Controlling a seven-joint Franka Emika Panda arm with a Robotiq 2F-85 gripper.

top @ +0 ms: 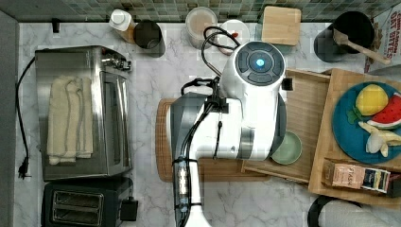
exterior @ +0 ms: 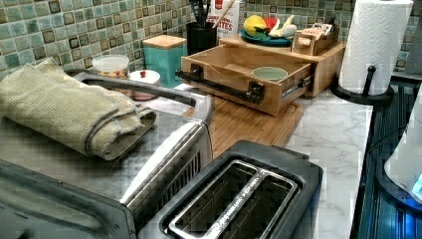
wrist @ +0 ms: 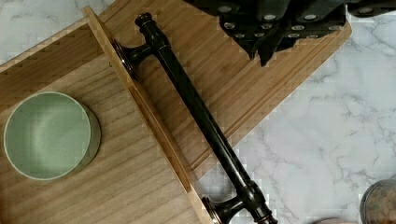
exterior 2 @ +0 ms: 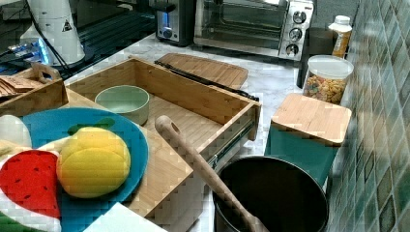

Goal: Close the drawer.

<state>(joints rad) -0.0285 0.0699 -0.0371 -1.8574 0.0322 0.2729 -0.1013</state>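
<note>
The drawer [top: 307,109] stands pulled out of a light-wood stand, open over the bamboo cutting board [top: 163,142]. Its front panel [exterior: 224,82] carries a long dark bar handle [wrist: 201,116], also seen as the handle [exterior 2: 203,77] in the right view. A pale green bowl [wrist: 46,134] sits inside on the drawer's bottom [wrist: 116,163]. In the top view the white arm [top: 246,109] hangs over the drawer's left part. My gripper [wrist: 266,32] hovers above the cutting board on the outer side of the handle, apart from it.
A toaster oven [top: 80,113] with a folded towel and a black toaster [top: 80,205] fill the top view's left. On the stand lie a blue plate [top: 345,123] of toy fruit and a tea box. A paper towel roll [exterior: 373,45], teal canister [exterior 2: 309,130] and utensil pot [exterior 2: 270,198] stand nearby.
</note>
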